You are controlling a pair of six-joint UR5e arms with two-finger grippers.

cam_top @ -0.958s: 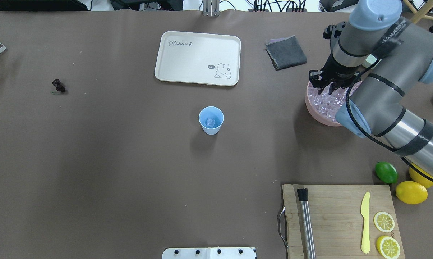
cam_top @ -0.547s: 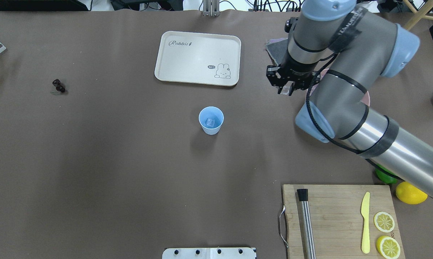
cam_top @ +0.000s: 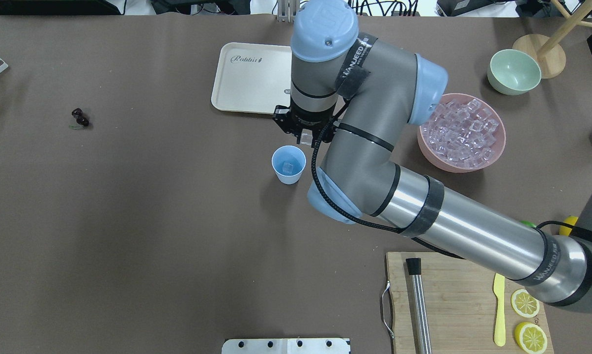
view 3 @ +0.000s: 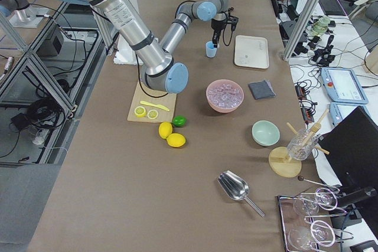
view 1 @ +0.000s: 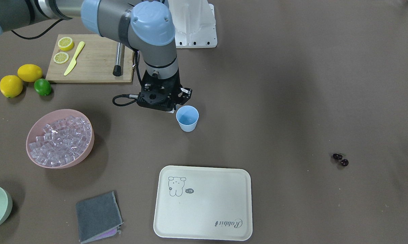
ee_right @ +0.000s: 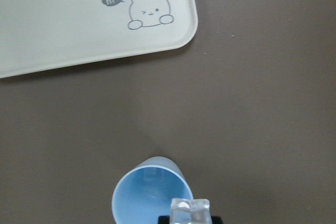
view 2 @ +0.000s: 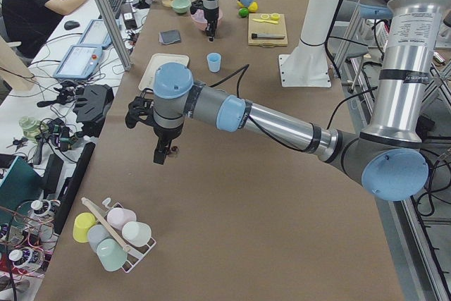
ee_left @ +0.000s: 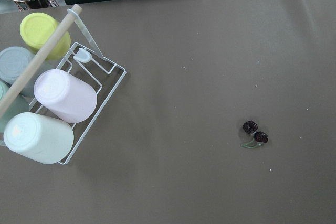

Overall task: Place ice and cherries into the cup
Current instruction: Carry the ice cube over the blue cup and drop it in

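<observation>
The light-blue cup (cam_top: 288,164) stands mid-table with one ice cube (cam_top: 287,167) inside. My right gripper (cam_top: 305,139) is shut on another clear ice cube (ee_right: 190,211) and holds it just above the cup's rim (ee_right: 152,195), off to one side; it also shows in the front view (view 1: 172,110) beside the cup (view 1: 187,118). More ice (cam_top: 463,130) fills the pink bowl (cam_top: 426,147). The cherries (cam_top: 80,118) lie far left on the table, also in the left wrist view (ee_left: 254,135). My left gripper (view 2: 162,156) hangs over them; I cannot tell whether it is open or shut.
A cream rabbit tray (cam_top: 246,78) lies behind the cup. A pale green bowl (cam_top: 514,71) stands at the back right, and a cutting board (cam_top: 463,295) with a knife and lemon slices at the front right. A rack of cups (ee_left: 47,108) stands near the cherries.
My right arm has lifted an ice cube out of the pink bowl and carried it left across the table to the cup. The cup and cherries have not moved.
</observation>
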